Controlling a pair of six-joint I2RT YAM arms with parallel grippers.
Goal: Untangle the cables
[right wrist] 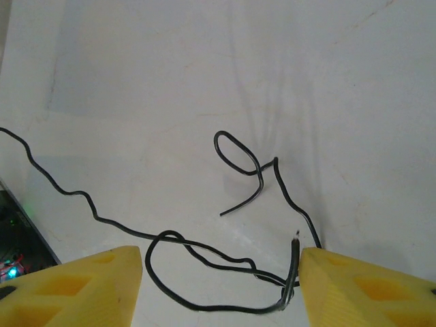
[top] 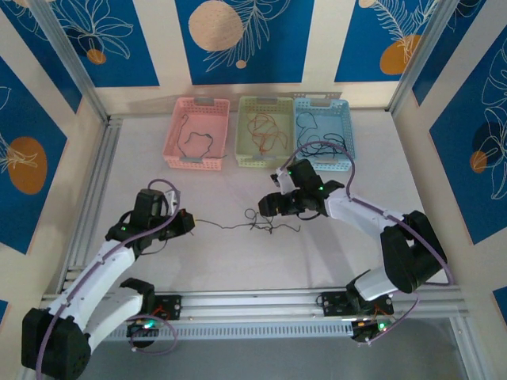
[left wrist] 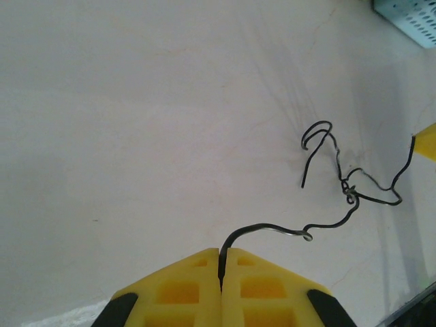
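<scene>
I have the left arm stretched low and forward, and the left gripper (top: pixel 188 220) is pinched tight on a black cable (left wrist: pixel 272 229). The right arm folds at the elbow and points leftward. The right gripper (top: pixel 266 207) sits low, its yellow fingers (right wrist: pixel 82 286) spread wide.

The left gripper (left wrist: pixel 221 253) has its yellow jaws pressed together on the end of a black cable (left wrist: pixel 272 228). From there the cable snakes right across the white table (left wrist: pixel 136 122) to a small knot (left wrist: pixel 349 194). One strand loops up from the knot and ends free; another bends right to a yellow tip (left wrist: pixel 427 144) at the frame edge. A blue basket corner (left wrist: pixel 409 17) sits top right.
</scene>
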